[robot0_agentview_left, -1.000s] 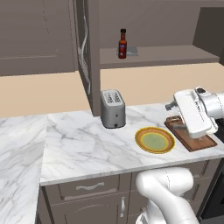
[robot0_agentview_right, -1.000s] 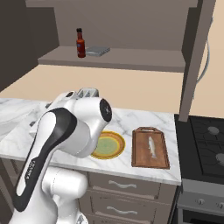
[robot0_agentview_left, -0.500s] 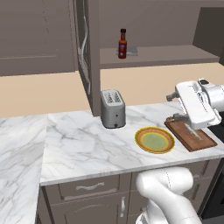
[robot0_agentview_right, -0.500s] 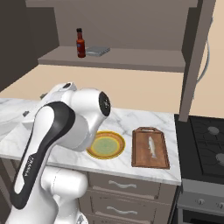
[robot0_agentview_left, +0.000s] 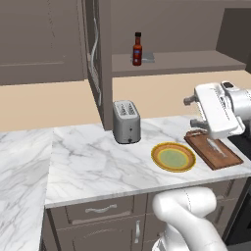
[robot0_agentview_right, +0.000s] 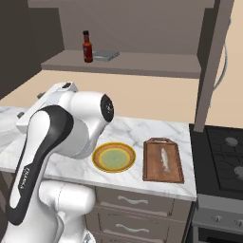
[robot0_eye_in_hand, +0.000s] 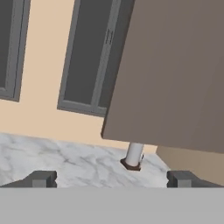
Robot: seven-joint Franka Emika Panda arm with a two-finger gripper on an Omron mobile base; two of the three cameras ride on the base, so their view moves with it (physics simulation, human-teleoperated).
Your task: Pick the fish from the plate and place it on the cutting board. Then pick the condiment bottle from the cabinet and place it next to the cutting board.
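Note:
The silvery fish (robot0_agentview_right: 164, 159) lies lengthwise on the dark red-brown cutting board (robot0_agentview_right: 163, 160), to the right of the yellow-rimmed plate (robot0_agentview_right: 114, 157), whose green centre is bare. In the left base view the plate (robot0_agentview_left: 173, 157) sits beside the board (robot0_agentview_left: 215, 153), and my white hand hangs above the board's far end. My gripper (robot0_agentview_left: 192, 112) points left toward the toaster, open and holding nothing. The hand view shows its fingertips (robot0_eye_in_hand: 41, 178) wide apart over marble. The condiment bottle (robot0_agentview_left: 137, 49) stands upright on the cabinet shelf (robot0_agentview_left: 196, 61), high above the counter and far from the gripper.
A silver toaster (robot0_agentview_left: 126, 121) stands left of the plate, at the foot of the open cabinet door (robot0_agentview_left: 95, 63). A flat grey object (robot0_agentview_right: 105, 55) lies beside the bottle. A black stove (robot0_agentview_right: 223, 147) adjoins the counter's right end. A white post on a brown foot (robot0_eye_in_hand: 134, 156) stands ahead of the hand.
My hand has risen and drifted slightly left, jaws staying wide. The fish, plate and bottle have not moved.

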